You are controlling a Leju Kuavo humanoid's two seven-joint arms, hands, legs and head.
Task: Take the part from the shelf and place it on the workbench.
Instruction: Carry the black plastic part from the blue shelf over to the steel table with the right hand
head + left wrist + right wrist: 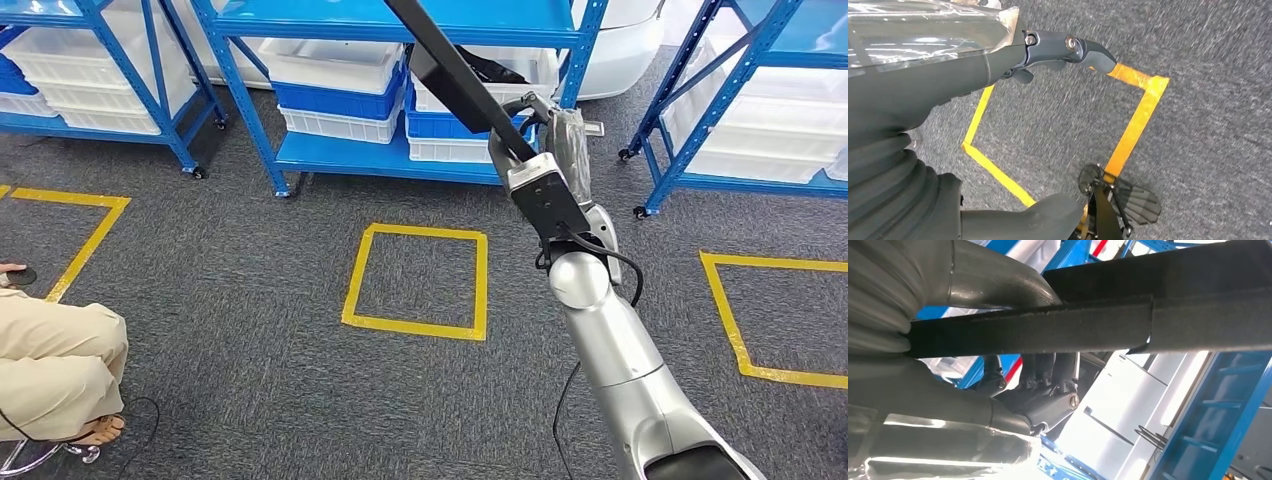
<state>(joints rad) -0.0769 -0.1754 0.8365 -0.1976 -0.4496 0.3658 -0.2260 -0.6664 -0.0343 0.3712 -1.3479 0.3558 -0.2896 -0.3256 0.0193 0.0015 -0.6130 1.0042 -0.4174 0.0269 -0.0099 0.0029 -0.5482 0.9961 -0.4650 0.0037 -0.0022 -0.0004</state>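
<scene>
Part [455, 75], long black bar, seemingly held by right robot hand [560, 135]; left robot hand [1048, 55] empty, fingers apart.

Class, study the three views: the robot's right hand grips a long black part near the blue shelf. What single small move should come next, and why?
Probably draw the right hand back from the blue shelf, keeping its grip. The long black part is already held, its upper end crossing the shelf front, and no workbench is visible yet, so clearing the shelf seems to come before turning away.
</scene>
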